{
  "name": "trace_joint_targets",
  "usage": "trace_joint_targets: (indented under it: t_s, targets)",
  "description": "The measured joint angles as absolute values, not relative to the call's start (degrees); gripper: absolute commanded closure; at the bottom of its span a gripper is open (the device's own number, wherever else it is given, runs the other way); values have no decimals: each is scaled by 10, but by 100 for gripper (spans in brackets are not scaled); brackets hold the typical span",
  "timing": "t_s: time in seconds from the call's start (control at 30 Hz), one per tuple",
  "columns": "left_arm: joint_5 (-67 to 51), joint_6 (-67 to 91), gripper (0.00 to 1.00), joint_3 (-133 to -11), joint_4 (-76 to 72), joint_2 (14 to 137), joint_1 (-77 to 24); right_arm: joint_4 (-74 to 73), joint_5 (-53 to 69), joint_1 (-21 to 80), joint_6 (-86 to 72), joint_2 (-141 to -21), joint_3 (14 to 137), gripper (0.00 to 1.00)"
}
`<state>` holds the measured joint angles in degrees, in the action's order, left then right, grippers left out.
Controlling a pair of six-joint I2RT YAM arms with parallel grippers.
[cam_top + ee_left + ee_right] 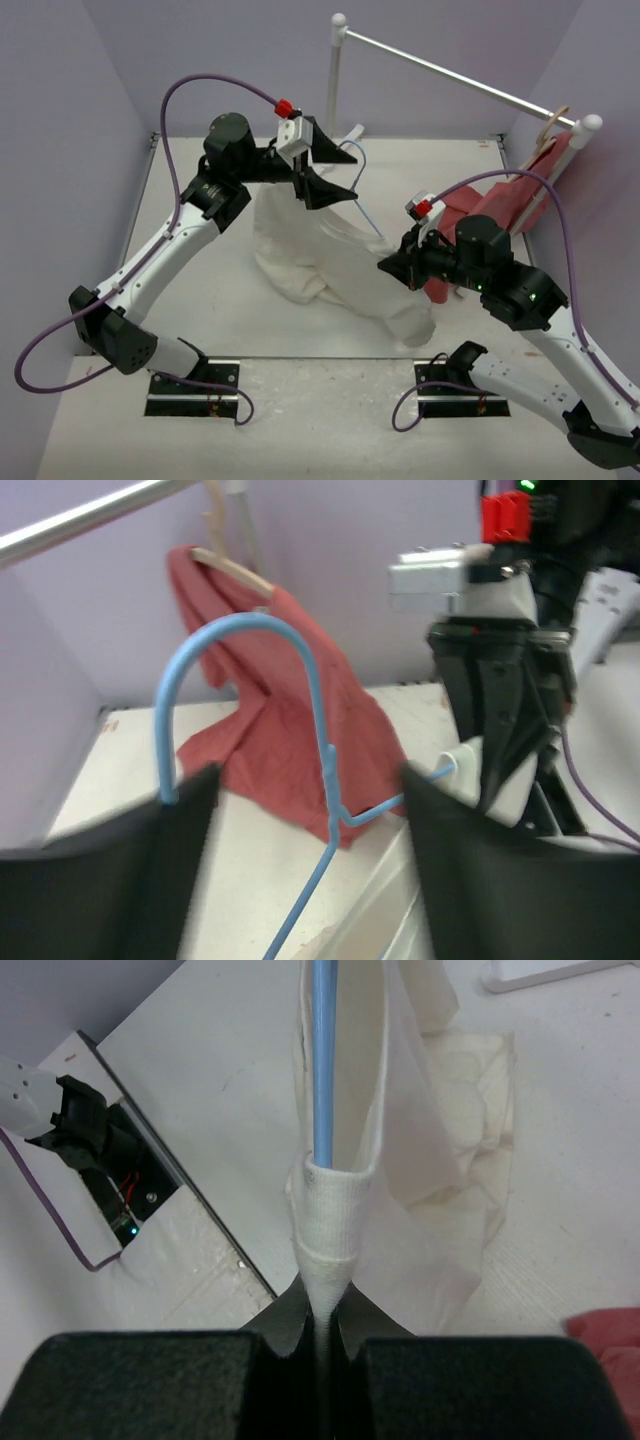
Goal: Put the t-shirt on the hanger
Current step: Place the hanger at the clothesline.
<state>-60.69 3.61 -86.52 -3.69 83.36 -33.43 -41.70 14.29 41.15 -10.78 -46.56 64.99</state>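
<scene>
The right gripper (322, 1315) is clamped shut on the collar (328, 1215) of the shirt (330, 270), and the hanger (322, 1060) runs its blue wire into the neck opening. The rest of the shirt trails down onto the surface (200, 300). The left gripper (346, 172) stands wide open around the hook (230, 630). It is probably best to close the left on the hook first, then draw the collar along the wire slowly so the fabric does not bunch.

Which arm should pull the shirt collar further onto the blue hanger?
Right: the right pincer is shut on the t-shirt collar, with the hanger wire already through it. The left pincer stands open around the hook.
</scene>
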Motion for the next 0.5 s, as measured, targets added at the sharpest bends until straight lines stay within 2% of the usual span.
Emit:
trace_joint_targets:
  t_s: [0.37, 0.5]
  targets:
    - [-311, 18, 0, -843, -22, 774, -331, -415, 54, 411, -183, -446, 623, 100]
    - [-119, 11, 0, -844, 44, 763, -331, -415, 1, 411, -217, -446, 623, 100]
